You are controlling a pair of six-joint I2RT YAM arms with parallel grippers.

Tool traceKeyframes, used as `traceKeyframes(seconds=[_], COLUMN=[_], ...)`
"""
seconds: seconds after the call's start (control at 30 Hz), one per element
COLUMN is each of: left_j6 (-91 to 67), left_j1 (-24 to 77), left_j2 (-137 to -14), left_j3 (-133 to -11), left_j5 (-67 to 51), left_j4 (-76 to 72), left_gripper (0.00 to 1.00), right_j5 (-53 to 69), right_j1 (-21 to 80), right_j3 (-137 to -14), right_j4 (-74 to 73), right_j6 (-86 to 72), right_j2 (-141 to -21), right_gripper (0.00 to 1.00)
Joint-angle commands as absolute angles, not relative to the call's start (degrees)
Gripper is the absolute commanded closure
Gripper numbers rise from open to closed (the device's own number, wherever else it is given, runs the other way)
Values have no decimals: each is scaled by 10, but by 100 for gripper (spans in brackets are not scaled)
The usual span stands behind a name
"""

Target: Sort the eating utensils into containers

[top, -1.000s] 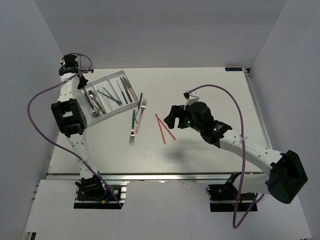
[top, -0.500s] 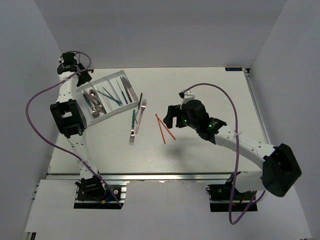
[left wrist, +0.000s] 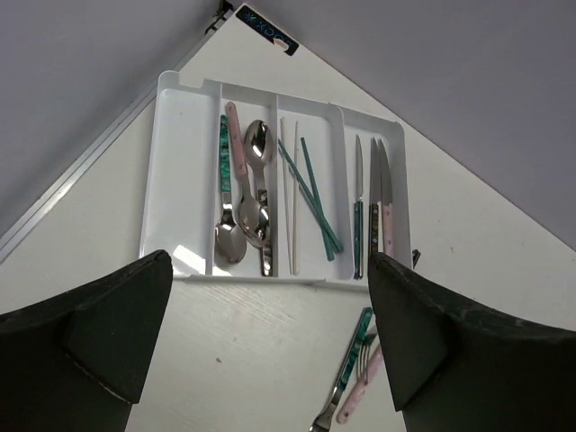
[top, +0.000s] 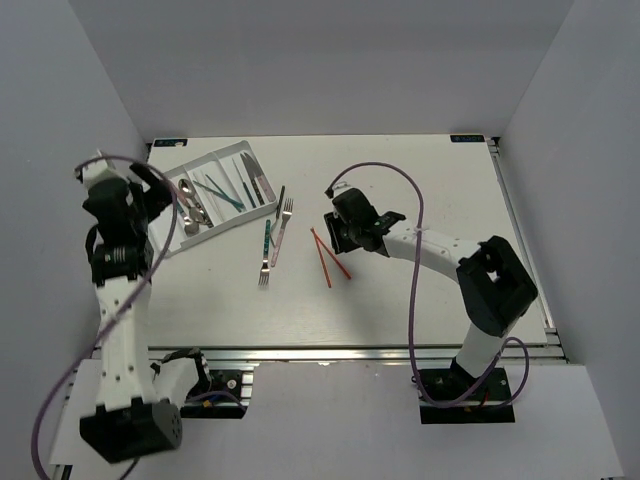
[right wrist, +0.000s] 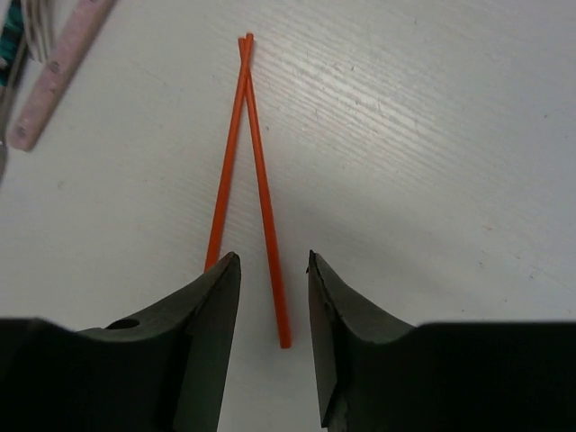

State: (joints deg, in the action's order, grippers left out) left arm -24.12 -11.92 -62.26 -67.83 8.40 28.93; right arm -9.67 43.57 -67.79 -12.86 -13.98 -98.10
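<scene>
The white tray (left wrist: pixel 180 180) holds spoons (left wrist: pixel 243 207), pale and teal chopsticks (left wrist: pixel 310 193) and three knives (left wrist: pixel 373 207) in separate compartments. My left gripper (left wrist: pixel 268 261) hangs wide open and empty, back from the tray's (top: pixel 205 160) near left end. Two orange chopsticks (right wrist: pixel 265 180) lie in a narrow V on the table (top: pixel 328 258). My right gripper (right wrist: pixel 272 258) is low over their spread ends. Its jaws are partly narrowed, straddle one stick without touching it, and the left finger covers the other stick's end. A teal fork (top: pixel 266 245) and a pink fork (top: pixel 280 232) lie mid-table.
A black-handled utensil (top: pixel 280 197) lies on the table beside the tray's right edge. The forks' handles, teal (left wrist: pixel 353 351) and pink (left wrist: pixel 360 387), lie just left of the chopsticks; the pink handle (right wrist: pixel 58 54) shows in the right wrist view.
The left arm has swung back from the tray's far corner to its near left side, and its gripper has opened. The right gripper moved down onto the orange chopsticks and its jaws narrowed.
</scene>
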Motion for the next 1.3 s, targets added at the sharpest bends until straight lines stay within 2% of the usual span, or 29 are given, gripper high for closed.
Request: traceKeyframes(seconds=[0.0,0.13,0.3,0.5,0.6,0.67,0.83,0.9,1.07,1.1,1.2,1.27], left_j6=[-239,-241,-236,-232,-230,-230,-230,-230,-260,-274,-370,-436], left_j1=[-118,-105,-66,-52,-51,-51,-49,-49,-49,-48,-17,29], left_j2=[-550,-491,-474,-492,-492,-491,-492,-496,-514,-516,-510,-505], left_j3=[-543,-452,-442,-446,-446,-446,-445,-443,-427,-416,-351,-308], left_j5=[86,88,99,85,80,77,71,58,-63,-138,-241,-243], left_j4=[222,224,243,247,246,245,243,240,194,173,49,-57], left_gripper=[2,2,2,2,2,2,2,2,2,2,2,2], right_j5=[-92,-91,-108,-95,-92,-92,-106,-107,-115,-117,-64,-16], right_j1=[436,437,438,437,438,437,432,425,414,413,413,413], right_j3=[-704,-687,-711,-722,-724,-726,-726,-725,-730,-730,-709,-677], right_j4=[-159,-140,-173,-185,-190,-193,-216,-221,-234,-233,-195,-162], right_j6=[-112,-114,-98,-90,-87,-86,-98,-105,-126,-131,-148,-164], right_j2=[-993,-998,-1048,-1090,-1110,-1117,-1133,-1131,-1106,-1087,-1023,-985], right_gripper=[58,50,55,55,59,65,86,100,100,100,100,100])
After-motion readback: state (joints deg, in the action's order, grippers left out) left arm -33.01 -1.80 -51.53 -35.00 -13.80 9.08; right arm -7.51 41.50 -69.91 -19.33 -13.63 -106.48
